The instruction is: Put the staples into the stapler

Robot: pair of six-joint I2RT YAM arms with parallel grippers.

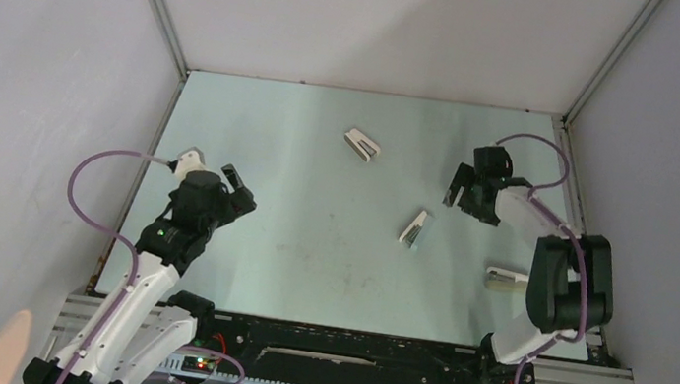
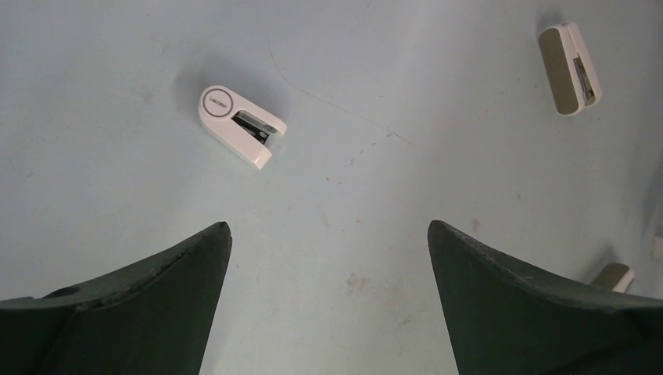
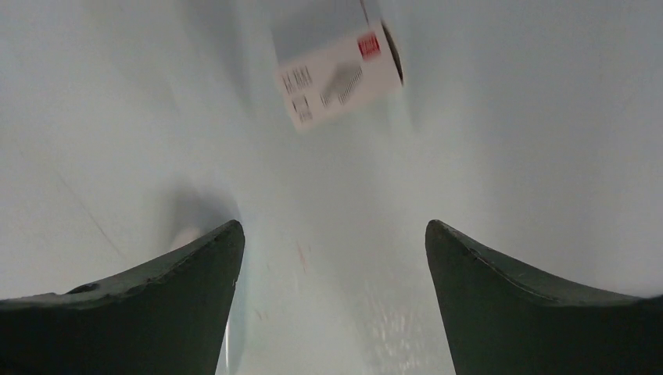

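Well, barely started: the stapler [image 1: 415, 229] lies in the middle of the counter [image 1: 306, 267], apparently unloaded. Both the left jaws and the right jaws gape wide, holding nothing. I can't spot the staples; a white box [image 3: 340, 74] lies before the right jaws.

The top camera looks down over the whole table [image 1: 305, 277]; each wrist camera hovers close above it.

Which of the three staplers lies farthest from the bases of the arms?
The broad white wedge stapler, near the far edge. The slim grey stapler lies mid-table; the long cream stapler, beside the right arm.
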